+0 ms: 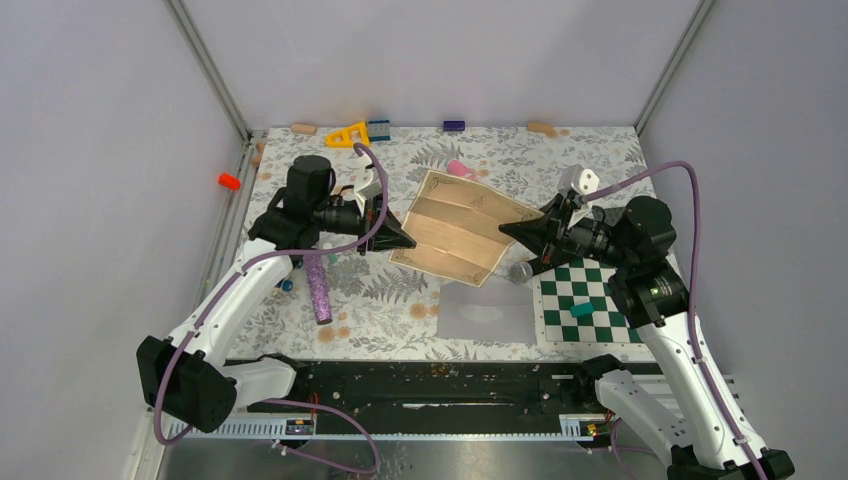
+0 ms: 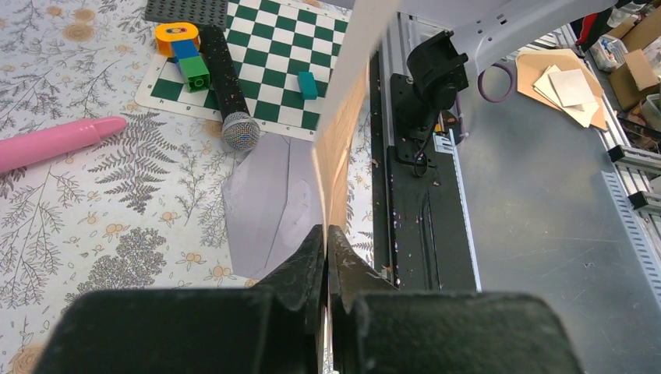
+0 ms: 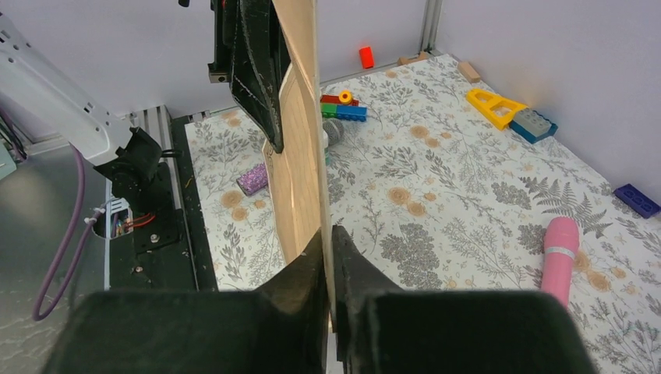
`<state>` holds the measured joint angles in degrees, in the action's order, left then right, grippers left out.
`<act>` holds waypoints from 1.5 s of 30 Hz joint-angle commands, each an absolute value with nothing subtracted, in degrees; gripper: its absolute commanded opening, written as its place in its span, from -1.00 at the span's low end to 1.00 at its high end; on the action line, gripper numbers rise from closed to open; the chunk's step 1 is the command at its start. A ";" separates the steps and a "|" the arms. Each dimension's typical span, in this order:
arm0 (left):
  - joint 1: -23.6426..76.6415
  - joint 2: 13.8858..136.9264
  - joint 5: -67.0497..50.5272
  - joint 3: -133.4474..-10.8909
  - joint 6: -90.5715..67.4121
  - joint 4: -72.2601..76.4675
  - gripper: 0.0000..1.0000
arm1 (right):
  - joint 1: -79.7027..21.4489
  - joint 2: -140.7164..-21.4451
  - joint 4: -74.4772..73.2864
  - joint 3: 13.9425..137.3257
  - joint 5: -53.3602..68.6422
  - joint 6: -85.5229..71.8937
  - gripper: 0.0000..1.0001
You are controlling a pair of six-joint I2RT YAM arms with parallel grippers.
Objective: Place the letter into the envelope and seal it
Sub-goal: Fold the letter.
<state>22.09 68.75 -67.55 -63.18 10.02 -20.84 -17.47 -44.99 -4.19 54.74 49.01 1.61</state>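
Note:
The letter is a tan creased sheet held in the air between both arms. My left gripper is shut on its left edge and my right gripper is shut on its right edge. In the left wrist view the letter shows edge-on, rising from my left gripper. In the right wrist view the letter rises from my right gripper. The pale grey-lavender envelope lies flat on the table below the letter's near edge; it also shows in the left wrist view.
A green-and-white checkerboard mat with a teal block lies right of the envelope. A microphone head sits at the mat's corner. A purple glittery stick lies left, a pink cylinder behind the letter. Toy blocks line the back edge.

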 commanded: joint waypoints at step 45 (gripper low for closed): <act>31.76 73.27 -62.10 -71.72 31.08 -42.40 -1.00 | -16.96 -50.94 -10.18 51.86 64.10 19.75 0.85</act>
